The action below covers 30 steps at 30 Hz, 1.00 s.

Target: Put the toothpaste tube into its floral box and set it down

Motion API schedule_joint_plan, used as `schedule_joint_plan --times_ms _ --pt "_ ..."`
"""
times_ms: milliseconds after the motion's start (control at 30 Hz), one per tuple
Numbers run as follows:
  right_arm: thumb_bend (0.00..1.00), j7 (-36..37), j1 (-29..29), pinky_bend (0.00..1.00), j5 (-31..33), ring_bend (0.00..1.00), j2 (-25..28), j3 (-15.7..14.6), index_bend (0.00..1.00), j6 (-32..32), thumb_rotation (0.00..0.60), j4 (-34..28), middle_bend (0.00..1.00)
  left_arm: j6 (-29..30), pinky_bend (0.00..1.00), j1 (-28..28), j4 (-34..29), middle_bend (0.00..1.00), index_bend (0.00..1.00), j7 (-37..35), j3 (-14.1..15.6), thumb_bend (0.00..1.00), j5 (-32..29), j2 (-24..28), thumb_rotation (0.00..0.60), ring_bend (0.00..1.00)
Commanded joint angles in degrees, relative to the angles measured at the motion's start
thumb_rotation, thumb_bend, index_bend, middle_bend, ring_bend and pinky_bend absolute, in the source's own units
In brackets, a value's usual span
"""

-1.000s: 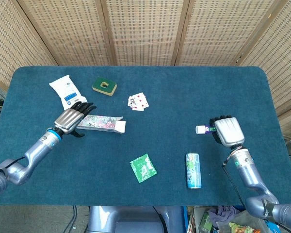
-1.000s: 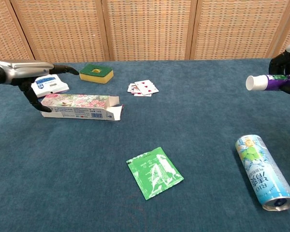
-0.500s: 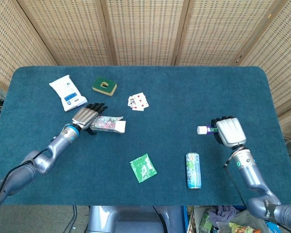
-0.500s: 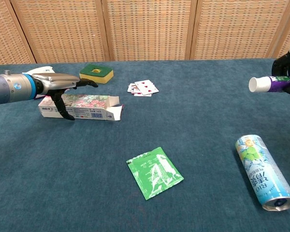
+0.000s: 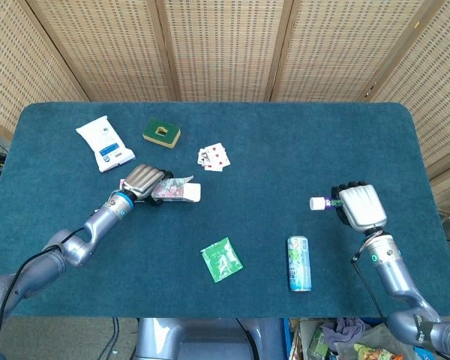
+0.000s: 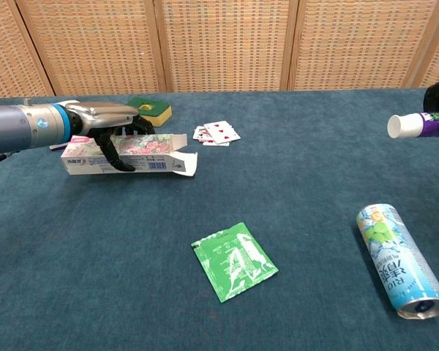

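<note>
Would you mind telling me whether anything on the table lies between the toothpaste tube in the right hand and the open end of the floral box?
Nothing visible does. The toothpaste tube is held by the right hand, the floral box by the left hand. The playing cards lie behind that line; the green sachet and can lie nearer, flat.

Head view: high, looking down. Chest view: low, near, forward. Shared: table (image 5: 285, 135).
</note>
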Motion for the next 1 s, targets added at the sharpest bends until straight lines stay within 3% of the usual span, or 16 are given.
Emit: schedule_joint_plan --times_ms 33,200,400,700,1000 --pt "0.54 -1.5 -0.6 0.41 -0.9 0.43 1.5 -0.3 0.61 1.3 0.600 -2.1 0.59 3.7 0.45 -0.6 -5.8 0.53 0.45 -0.1 -0.3 0.38 1.5 4.3 0.600 0.44" --pt "0.54 -5.7 -1.3 0.41 -2.1 0.43 4.7 -0.5 0.61 3.6 0.600 -7.9 0.59 6.2 0.45 -2.6 -13.5 0.53 0.46 2.0 -1.2 0.38 3.6 9.0 0.600 0.44" --pt "0.54 -11.4 -2.0 0.41 -1.7 0.43 7.8 -0.4 0.61 5.7 0.600 -15.2 0.59 5.0 0.45 -6.1 -18.7 0.53 0.47 4.3 -3.4 0.38 2.9 10.3 0.600 0.44" --pt "0.54 -23.1 -0.2 0.41 5.9 0.43 10.4 1.7 0.61 6.0 0.600 -24.6 0.59 -0.5 0.45 -11.8 -22.4 0.53 0.47 10.9 -7.5 0.38 -4.2 7.5 0.600 0.44" --pt "0.54 -27.1 2.6 0.43 13.4 0.45 9.4 3.6 0.61 5.5 0.600 -26.4 0.61 -1.3 0.45 -14.6 -23.1 0.53 0.48 18.9 -9.2 0.38 -10.8 4.4 0.600 0.44"
